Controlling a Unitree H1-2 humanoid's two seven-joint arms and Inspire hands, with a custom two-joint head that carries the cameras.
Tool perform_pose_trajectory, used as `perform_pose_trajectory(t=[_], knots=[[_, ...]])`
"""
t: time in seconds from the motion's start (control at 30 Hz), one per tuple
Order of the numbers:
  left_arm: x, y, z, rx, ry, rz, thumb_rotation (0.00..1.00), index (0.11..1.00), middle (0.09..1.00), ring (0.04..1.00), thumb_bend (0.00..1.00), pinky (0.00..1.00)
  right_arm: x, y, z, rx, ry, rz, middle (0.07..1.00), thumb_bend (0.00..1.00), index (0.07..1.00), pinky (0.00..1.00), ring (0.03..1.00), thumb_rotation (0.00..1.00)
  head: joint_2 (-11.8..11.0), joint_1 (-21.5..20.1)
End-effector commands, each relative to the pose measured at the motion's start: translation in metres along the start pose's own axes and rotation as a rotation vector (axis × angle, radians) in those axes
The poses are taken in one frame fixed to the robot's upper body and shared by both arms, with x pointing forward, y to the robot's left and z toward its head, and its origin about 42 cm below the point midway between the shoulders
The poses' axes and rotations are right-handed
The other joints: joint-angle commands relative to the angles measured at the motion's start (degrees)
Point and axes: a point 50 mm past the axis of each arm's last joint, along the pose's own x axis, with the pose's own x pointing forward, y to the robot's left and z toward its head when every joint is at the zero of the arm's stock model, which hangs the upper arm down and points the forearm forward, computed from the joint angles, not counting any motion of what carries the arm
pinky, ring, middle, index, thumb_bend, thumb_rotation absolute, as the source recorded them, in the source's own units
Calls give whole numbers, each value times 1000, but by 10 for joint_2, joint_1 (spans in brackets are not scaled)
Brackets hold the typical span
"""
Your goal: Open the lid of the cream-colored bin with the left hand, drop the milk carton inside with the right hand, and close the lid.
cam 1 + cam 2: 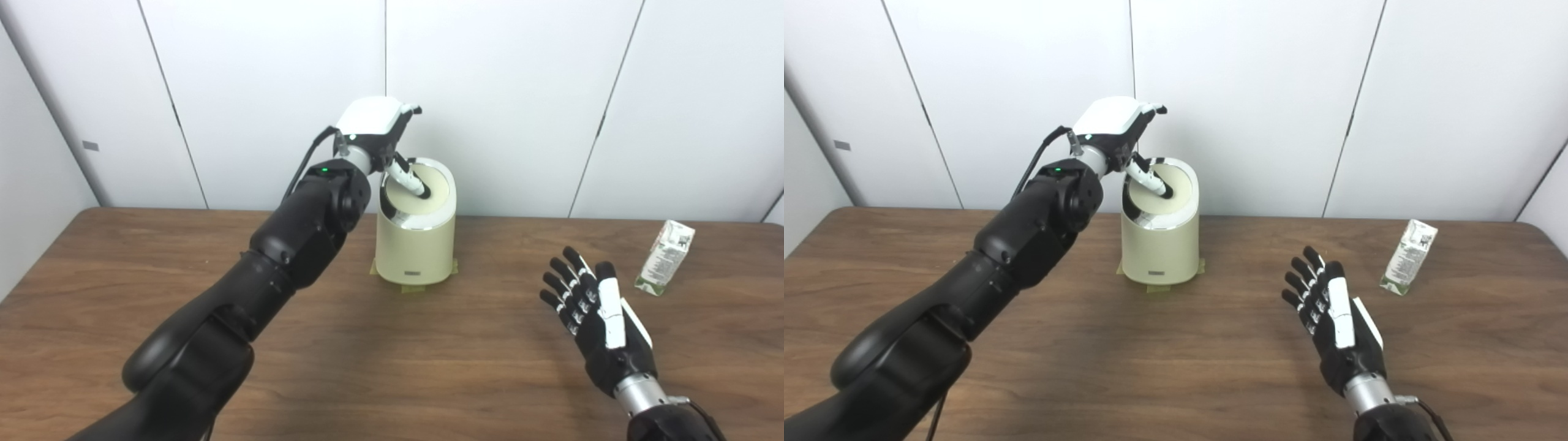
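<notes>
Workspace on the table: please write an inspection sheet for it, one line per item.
Surface: brown wooden table, bare apart from the things below.
Job's things: cream-colored bin upright at the back; its lid tilted; milk carton standing at far right, untouched.
Clutter: nothing seen.
Hands: left hand above the bin, one finger pressing the lid; right hand open, fingers spread, short of the carton.
Cables: black cable along the left wrist.
Surroundings: white wall panels behind.
</notes>
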Motion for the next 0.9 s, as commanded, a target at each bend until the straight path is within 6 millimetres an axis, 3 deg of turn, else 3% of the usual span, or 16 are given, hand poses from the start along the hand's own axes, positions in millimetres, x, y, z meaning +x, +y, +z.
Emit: perform_pose_trajectory(t=[0.0, 0.2, 0.37, 0.57, 0.7, 0.77, 0.87], knots=[[3, 8, 2, 135, -31, 1, 0, 936, 945, 953, 929, 983, 6, 4, 19, -3, -97, 20, 950, 736, 967, 896, 930, 970, 2, 0], [-1, -3, 5, 316, -74, -51, 0, 956, 967, 982, 977, 998, 6, 5, 20, -7, -105, 29, 955, 706, 973, 889, 932, 982, 3, -2], [-4, 1, 5, 274, -70, -45, 0, 955, 956, 981, 993, 1000, 6, 7, 22, -2, -105, 31, 949, 723, 968, 898, 930, 971, 3, 1], [-6, 56, 6, 22, -6, 11, 0, 932, 947, 970, 891, 1000, 6, 5, 22, -4, -103, 31, 950, 727, 967, 896, 929, 977, 5, -1], [-20, 109, 2, -225, 33, 82, 0, 888, 938, 925, 836, 842, 7, 4, 20, -4, -101, 34, 952, 716, 970, 905, 933, 976, -1, -5], [-31, 119, -4, -271, 31, 121, 0, 866, 915, 901, 789, 764, 8, 3, 19, -7, -99, 33, 955, 711, 970, 903, 934, 978, -4, -7], [-47, 114, -15, -338, 32, 201, 33, 832, 880, 866, 725, 741, 10, 1, 18, -9, -101, 33, 955, 711, 970, 899, 934, 978, -4, -8]])
